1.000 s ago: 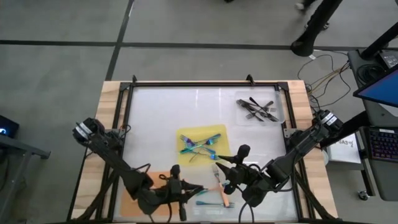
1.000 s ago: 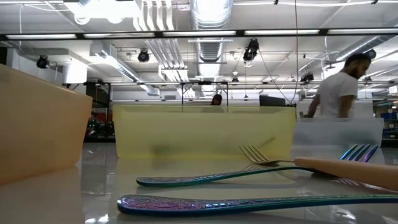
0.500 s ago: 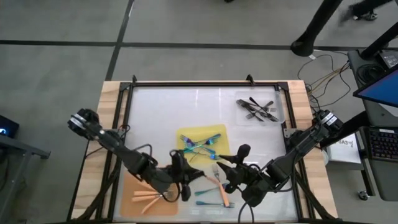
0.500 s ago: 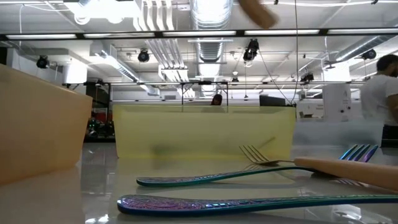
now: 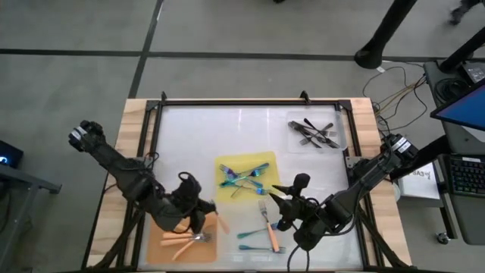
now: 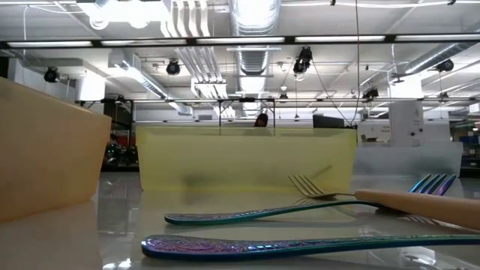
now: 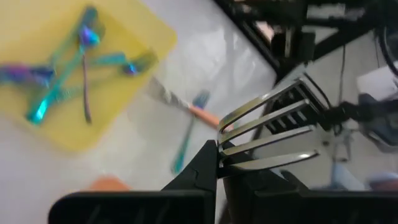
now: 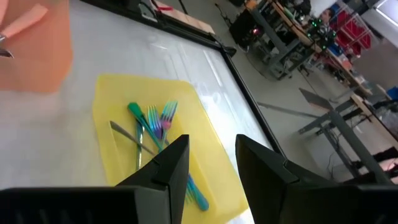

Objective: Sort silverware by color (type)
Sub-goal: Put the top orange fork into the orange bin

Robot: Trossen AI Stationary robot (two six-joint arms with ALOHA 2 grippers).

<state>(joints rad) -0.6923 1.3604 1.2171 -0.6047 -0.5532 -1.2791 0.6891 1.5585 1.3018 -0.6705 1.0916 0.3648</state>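
Forks lie sorted on three mats. At left, the orange mat (image 5: 161, 244) holds orange-handled forks (image 5: 184, 238); above it the left gripper (image 5: 198, 220) pinches another orange-handled fork (image 7: 273, 127). Centre, the yellow mat (image 5: 267, 163) holds blue-teal forks (image 5: 242, 177); the right gripper (image 5: 282, 205) hovers beside it, fingers apart and empty. Far right, a clear tray (image 5: 341, 136) holds dark forks (image 5: 314, 133).

— Where's the light coming from?
— Ceiling strip lights (image 6: 225, 39), bright and even; they glare pale on the white table (image 5: 197, 144).
— Any blur?
— The left wrist view is smeared, the forks (image 7: 56, 87) soft. In the low view the near mats (image 6: 247, 157) are in focus.
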